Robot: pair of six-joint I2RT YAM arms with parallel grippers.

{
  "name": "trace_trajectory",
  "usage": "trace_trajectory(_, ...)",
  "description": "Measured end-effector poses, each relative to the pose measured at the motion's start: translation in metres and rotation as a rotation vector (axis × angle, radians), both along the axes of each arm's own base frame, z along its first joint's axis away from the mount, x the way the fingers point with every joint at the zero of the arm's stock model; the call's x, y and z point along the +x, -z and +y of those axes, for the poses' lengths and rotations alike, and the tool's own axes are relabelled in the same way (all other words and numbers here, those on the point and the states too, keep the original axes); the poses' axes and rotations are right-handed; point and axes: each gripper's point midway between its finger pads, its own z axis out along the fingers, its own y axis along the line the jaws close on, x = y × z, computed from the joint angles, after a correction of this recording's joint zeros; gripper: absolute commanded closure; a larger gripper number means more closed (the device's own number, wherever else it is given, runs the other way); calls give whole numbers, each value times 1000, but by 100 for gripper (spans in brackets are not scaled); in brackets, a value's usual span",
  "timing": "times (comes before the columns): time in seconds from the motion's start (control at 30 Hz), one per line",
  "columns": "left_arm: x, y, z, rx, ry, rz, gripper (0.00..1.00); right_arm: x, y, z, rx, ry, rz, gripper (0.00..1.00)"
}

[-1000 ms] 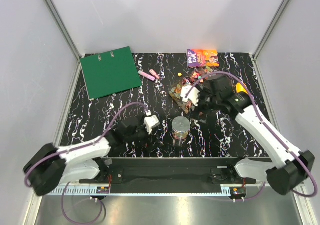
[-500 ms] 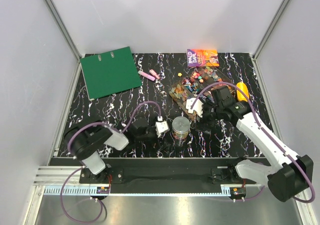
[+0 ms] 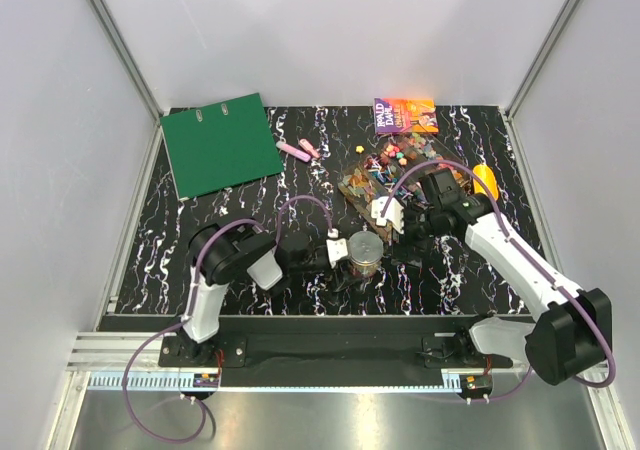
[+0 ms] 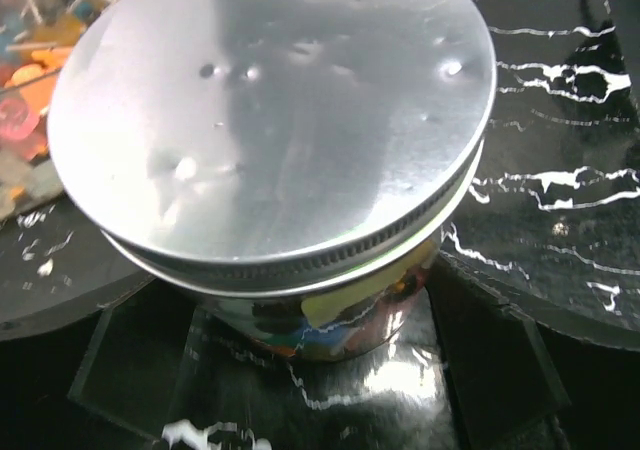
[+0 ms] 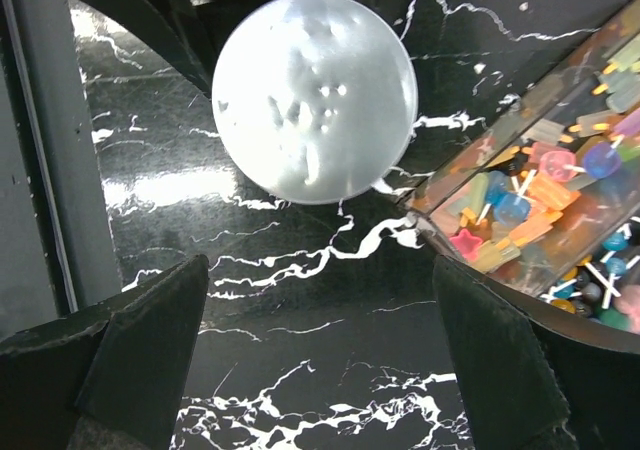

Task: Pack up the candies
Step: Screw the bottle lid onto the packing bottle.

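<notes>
A glass jar (image 3: 363,253) with a silver lid stands near the table's front middle; coloured candies show through its glass (image 4: 345,315). My left gripper (image 3: 342,251) is open, its jaws on either side of the jar's lower body (image 4: 310,370); I cannot tell if they touch it. My right gripper (image 3: 405,237) is open and empty just right of the jar, whose lid (image 5: 315,95) lies ahead of it (image 5: 320,340). More candies lie in a clear tray (image 3: 362,184), also in the right wrist view (image 5: 545,195), and loose (image 3: 405,153) behind it.
A yellow scoop (image 3: 484,180) lies at the right, partly behind my right arm. A book (image 3: 405,115) lies at the back. A green binder (image 3: 220,145) is at the back left, with pink highlighters (image 3: 297,150) beside it.
My left arm has swung right across the table and brought its gripper up to the jar. My right gripper has pulled back from the candy tray toward the jar's right side.
</notes>
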Motion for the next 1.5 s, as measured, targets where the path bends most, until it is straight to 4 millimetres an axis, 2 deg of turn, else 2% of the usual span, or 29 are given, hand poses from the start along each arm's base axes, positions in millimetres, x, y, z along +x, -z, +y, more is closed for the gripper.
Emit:
trace_trajectory(0.23, 1, 3, -17, -45, 41, 59, 1, -4, 11, -4, -29, -24, 39, 0)
trace_trajectory(0.37, 1, 4, -22, -58, 52, 82, 26, -7, 16, -5, -37, -54, 56, 0)
trace_trajectory(0.4, 0, 4, -22, -59, 56, 84, 40, -6, 16, -5, -40, -61, 57, 0)
trace_trajectory(0.5, -3, 3, -22, -62, 66, 90, 56, -1, 16, -3, -48, -88, 49, 0)
trace_trajectory(0.87, -7, 4, -16, -61, 69, 79, 59, 33, 15, 19, -40, -286, 17, 0)
trace_trajectory(0.97, -7, 4, -16, -61, 69, 78, 59, 37, 15, 23, -40, -344, 33, 0)
trace_trajectory(1.17, -7, 4, -16, -61, 69, 78, 59, 23, 22, 17, -68, -474, 112, 0)
trace_trajectory(1.5, -7, 4, -16, -62, 69, 78, 59, 8, 23, 17, -76, -566, 145, 0)
